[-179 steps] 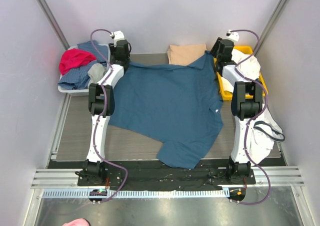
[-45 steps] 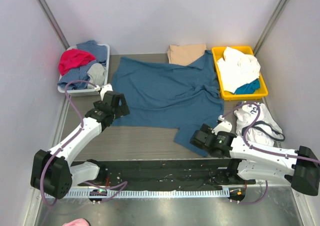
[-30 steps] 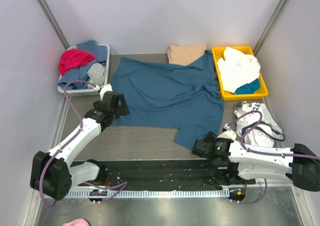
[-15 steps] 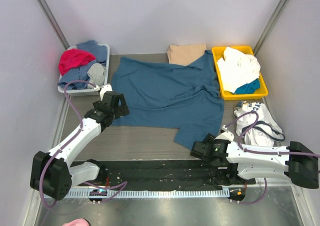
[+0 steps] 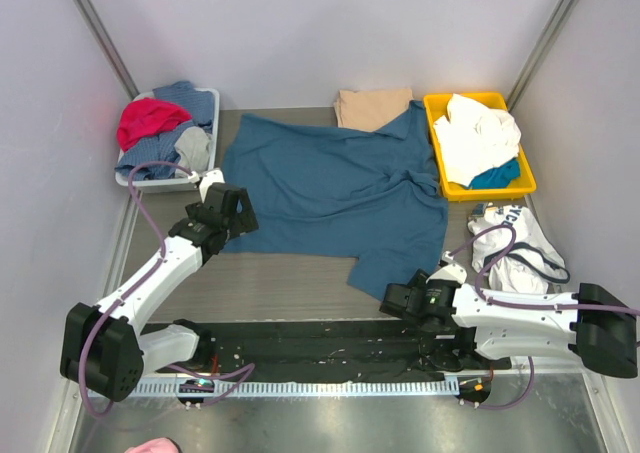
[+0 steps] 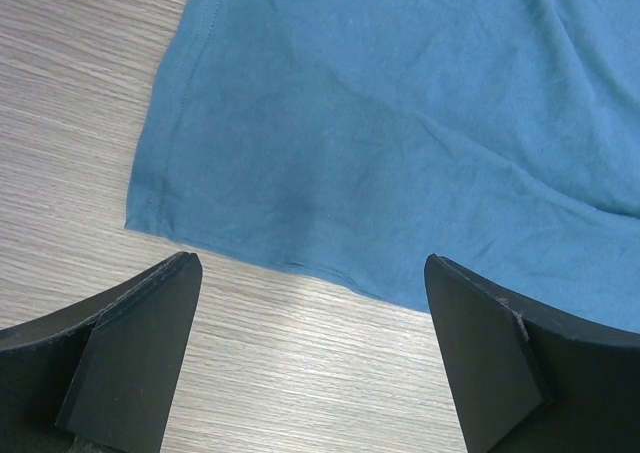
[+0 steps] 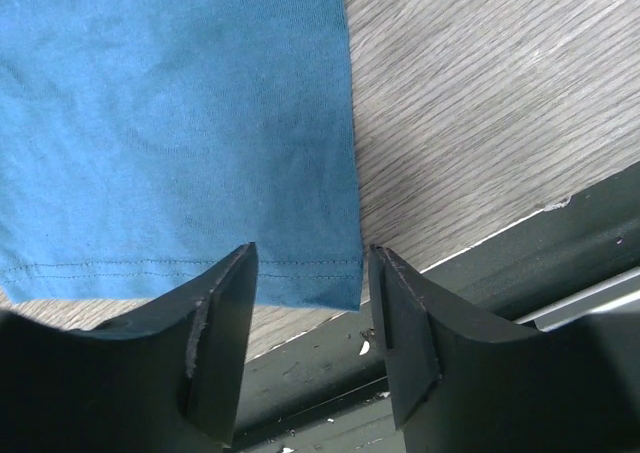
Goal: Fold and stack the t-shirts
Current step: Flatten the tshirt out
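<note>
The dark teal-blue t-shirt lies spread out and rumpled in the middle of the table. The tan-beige t-shirt lies folded at the back edge, partly under the teal one. The orange t-shirt is out of view. My left gripper is open and hovers over the teal shirt's left hem corner, with both fingers wide apart above bare table. My right gripper is open at the shirt's near corner. In the right wrist view the hemmed corner lies between its fingers, unclamped.
A grey bin of mixed clothes, red on top, stands at the back left. A yellow bin holds white and teal cloth at the back right. A white garment lies by the right edge. The black base rail runs along the near edge.
Both arms came down from the far edge to the near side. My right gripper is now still at the shirt's near corner. The left arm has held still.
</note>
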Action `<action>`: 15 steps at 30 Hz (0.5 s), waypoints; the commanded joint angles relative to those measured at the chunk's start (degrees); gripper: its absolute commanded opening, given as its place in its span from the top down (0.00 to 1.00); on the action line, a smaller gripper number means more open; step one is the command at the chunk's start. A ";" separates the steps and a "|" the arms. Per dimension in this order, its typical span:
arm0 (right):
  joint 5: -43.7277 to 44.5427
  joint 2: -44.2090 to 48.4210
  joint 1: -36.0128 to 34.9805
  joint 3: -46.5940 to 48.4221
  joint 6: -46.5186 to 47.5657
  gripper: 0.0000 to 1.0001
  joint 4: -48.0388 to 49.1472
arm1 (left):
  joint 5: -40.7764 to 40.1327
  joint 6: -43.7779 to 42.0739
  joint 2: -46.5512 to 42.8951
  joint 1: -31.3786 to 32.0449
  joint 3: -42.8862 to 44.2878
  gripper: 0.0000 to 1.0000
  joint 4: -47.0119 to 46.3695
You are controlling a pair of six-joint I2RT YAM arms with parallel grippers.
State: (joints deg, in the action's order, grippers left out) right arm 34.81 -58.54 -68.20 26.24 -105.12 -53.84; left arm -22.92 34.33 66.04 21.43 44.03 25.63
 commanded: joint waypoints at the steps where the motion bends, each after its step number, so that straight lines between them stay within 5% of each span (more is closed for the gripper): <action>1: 1.14 -0.34 -0.44 -0.05 -0.61 0.48 -0.38 | -1.17 0.39 -1.09 0.10 1.06 0.00 0.21; 15: 0.70 -0.69 -0.44 0.04 -0.08 0.62 -1.17 | -1.78 0.83 -2.06 0.19 0.53 0.00 0.04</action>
State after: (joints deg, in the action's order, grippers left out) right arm 34.15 -58.57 -68.29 26.24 -104.81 -53.91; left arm -23.07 34.50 65.39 21.43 44.03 25.63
